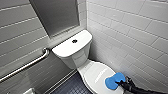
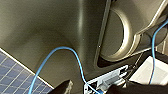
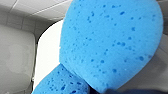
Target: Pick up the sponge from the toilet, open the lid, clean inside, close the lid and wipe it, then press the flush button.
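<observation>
The white toilet [image 1: 75,53] stands in the corner with its oval lid [image 1: 96,73] down over the bowl. A small dark flush button [image 1: 74,41] sits in the middle of the tank top. My right gripper [image 1: 124,83] reaches in from the lower right, shut on the bright blue sponge [image 1: 113,81]. The sponge is at the lid's front right edge; whether it touches the lid I cannot tell. In the right wrist view the sponge [image 3: 110,42] looms large with the white lid [image 3: 48,55] behind it. My left gripper [image 2: 93,90] is open beside the robot's own body and a blue cable [image 2: 75,56].
A metal grab bar [image 1: 27,65] runs along the grey-tiled left wall. A white tiled wall [image 1: 130,32] stands close on the toilet's right. A dark panel [image 1: 56,13] hangs above the tank. The floor [image 1: 71,87] left of the bowl is dark and textured.
</observation>
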{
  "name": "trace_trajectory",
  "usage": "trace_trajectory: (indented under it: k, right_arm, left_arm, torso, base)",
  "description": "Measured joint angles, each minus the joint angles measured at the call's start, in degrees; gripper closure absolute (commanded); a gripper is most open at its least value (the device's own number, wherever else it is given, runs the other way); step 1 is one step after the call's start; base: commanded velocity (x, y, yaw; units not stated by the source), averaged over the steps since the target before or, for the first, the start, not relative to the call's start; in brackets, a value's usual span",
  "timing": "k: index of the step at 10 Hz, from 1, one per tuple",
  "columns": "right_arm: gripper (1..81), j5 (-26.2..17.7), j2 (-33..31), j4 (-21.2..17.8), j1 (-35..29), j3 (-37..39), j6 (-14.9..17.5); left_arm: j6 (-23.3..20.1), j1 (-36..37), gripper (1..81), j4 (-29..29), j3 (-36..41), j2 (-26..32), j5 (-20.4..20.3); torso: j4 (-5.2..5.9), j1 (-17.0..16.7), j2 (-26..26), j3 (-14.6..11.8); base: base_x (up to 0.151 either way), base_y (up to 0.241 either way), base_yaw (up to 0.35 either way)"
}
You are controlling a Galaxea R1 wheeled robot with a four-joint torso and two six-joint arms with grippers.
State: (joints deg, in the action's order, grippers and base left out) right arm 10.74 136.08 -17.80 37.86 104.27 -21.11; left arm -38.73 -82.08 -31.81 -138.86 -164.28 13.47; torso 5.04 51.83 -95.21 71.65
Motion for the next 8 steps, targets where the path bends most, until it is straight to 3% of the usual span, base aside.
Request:
trace_trajectory:
  k: [5, 8]
  right_arm:
    - [81.1, 10.37, -9.20, -0.22, 11.78, -8.51, 0.04]
    - [81.1, 11.08, -15.86, -0.61, 19.82, -14.19, 0.20]
  left_arm:
    - [-0.02, 0.00, 1.0, 0.00, 0.00, -0.02, -0.02]
    - [-0.02, 0.00, 1.0, 0.02, -0.05, -0.38, -0.02]
  torso:
    - [0.00, 0.00, -0.02, 0.00]
    - [0.00, 0.00, -0.02, 0.00]
  base:
    - [0.000, 0.000, 0.000]
    - [0.000, 0.000, 0.000]
